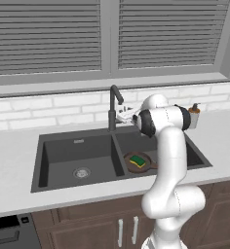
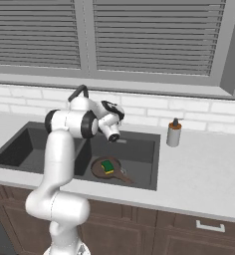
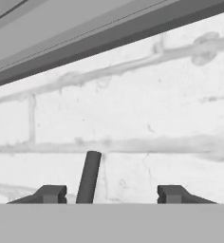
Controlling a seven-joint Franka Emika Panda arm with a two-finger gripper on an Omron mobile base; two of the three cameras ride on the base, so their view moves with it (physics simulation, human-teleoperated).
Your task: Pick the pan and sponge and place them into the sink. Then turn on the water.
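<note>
Arm is blocking part of pan (image 1: 139,163) handle in left base view; pan is lying in right basin of sink (image 1: 78,146) w/ sponge (image 2: 107,166) on it. Gripper (image 3: 112,193) jaws are standing open, empty, faucet lever (image 3: 88,176) rising btwn them nr brick wall (image 3: 133,118). Soap bottle (image 2: 174,133) is sitting on table (image 2: 204,174).

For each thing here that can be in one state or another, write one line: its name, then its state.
pan: lying in the right basin of the sink, sponge on it
sponge: resting in the pan
faucet: no water running
faucet lever: between the open fingers, not gripped
gripper: open, facing the brick wall
soap dispenser: upright on the counter
window blinds: closed
</note>
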